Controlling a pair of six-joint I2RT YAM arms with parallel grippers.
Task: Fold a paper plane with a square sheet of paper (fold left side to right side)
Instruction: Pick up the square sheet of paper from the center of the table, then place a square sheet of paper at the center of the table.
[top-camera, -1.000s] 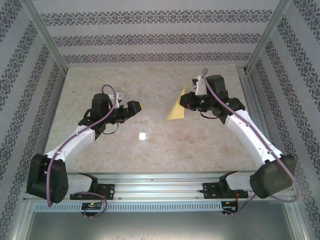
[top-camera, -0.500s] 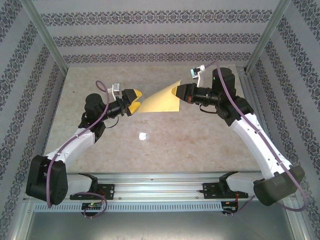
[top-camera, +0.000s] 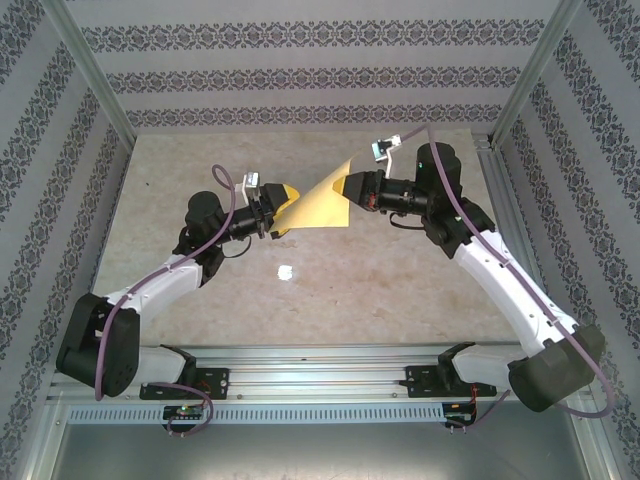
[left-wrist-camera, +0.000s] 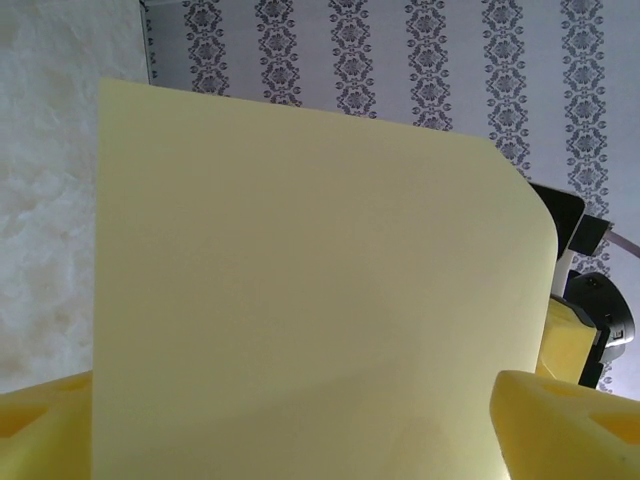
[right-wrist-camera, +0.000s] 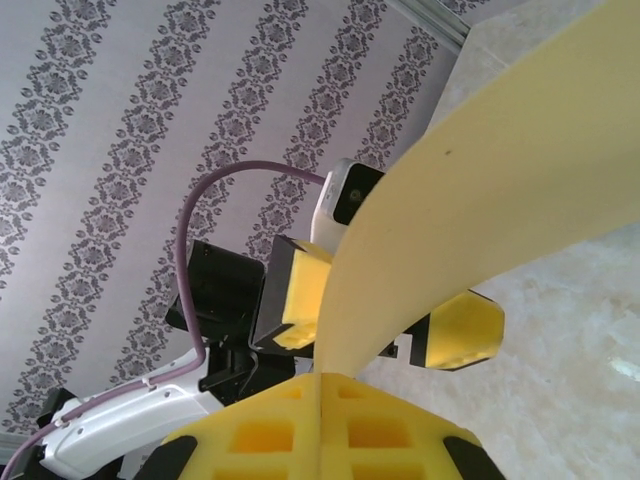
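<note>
The square sheet of paper (top-camera: 318, 203) is mustard yellow and hangs bowed in the air above the table between my two arms. My right gripper (top-camera: 348, 188) is shut on its right edge; in the right wrist view the yellow pads (right-wrist-camera: 270, 440) meet on the sheet (right-wrist-camera: 500, 180) at the right gripper's tips (right-wrist-camera: 320, 385). My left gripper (top-camera: 278, 205) is open, with the sheet's left edge between its jaws. One pad stands on each side of the paper with a gap, as the left gripper (right-wrist-camera: 380, 310) shows from the right wrist. From the left wrist the sheet (left-wrist-camera: 320, 260) rises between the fingertips (left-wrist-camera: 560, 420).
A tiny white spot (top-camera: 285, 271) lies on the beige table (top-camera: 400, 290) in front of the paper. Patterned walls and metal frame posts (top-camera: 95, 75) close in the sides and back. A rail (top-camera: 320, 362) runs along the near edge.
My left gripper has moved right until its jaws straddle the sheet's left edge. The right gripper has shifted slightly left, and the paper now bows upward between them.
</note>
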